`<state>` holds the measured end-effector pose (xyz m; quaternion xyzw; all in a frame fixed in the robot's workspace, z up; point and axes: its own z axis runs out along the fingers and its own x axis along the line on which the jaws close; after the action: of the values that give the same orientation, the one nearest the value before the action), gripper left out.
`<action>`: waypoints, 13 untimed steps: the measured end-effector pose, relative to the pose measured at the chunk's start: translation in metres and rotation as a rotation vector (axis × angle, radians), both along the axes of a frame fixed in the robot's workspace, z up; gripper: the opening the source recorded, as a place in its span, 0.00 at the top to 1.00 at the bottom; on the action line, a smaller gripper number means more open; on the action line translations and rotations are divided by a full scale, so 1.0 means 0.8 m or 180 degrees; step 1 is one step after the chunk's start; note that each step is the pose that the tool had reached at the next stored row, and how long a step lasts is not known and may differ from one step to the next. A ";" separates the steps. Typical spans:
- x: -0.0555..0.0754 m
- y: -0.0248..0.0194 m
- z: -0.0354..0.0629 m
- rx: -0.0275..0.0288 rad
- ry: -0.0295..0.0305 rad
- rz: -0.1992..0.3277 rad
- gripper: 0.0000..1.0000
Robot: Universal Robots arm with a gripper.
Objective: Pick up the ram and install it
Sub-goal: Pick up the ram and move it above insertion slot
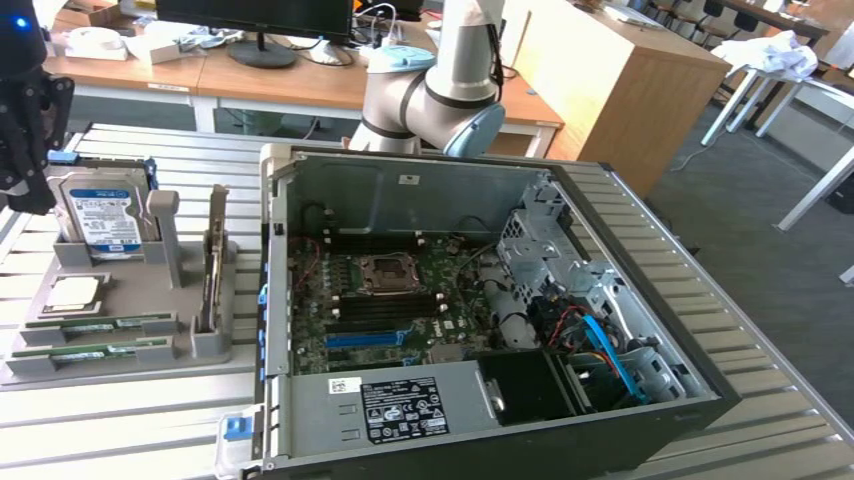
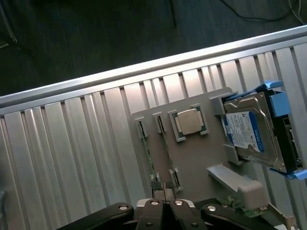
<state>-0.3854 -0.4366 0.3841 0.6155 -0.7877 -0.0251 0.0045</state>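
Note:
Two ram sticks (image 1: 98,325) lie side by side in slots at the front of a grey parts tray (image 1: 127,375) on the exterior view's left. In the wrist view they show edge-on as thin green strips (image 2: 147,155). My dark gripper (image 1: 30,200) hangs at the exterior view's far left, above the tray's back corner and beside the hard drive (image 1: 104,215). Its fingers (image 2: 163,191) are shut together with nothing between them, well above the sticks. The open computer case (image 1: 280,200) lies on its side, its motherboard (image 1: 387,300) exposed with long memory slots near the middle.
The tray also holds a square silver processor (image 1: 74,292), a blue-labelled hard drive (image 2: 247,134) standing upright, and a card (image 1: 214,265) on edge. The ribbed metal table (image 1: 120,430) carries tray and case. My arm's base (image 1: 441,95) stands behind the case.

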 end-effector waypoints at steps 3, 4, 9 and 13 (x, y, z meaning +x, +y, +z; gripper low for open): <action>0.000 0.0000 0.000 0.0000 0.0000 0.0148 0.90; 0.000 0.0000 0.000 0.0000 0.0000 0.0196 0.90; 0.000 0.0000 -0.001 0.0000 0.0000 0.0422 0.90; 0.000 0.0000 -0.002 0.0000 0.0000 0.0598 0.90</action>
<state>-0.3854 -0.4366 0.3827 0.6866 -0.7266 -0.0246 0.0068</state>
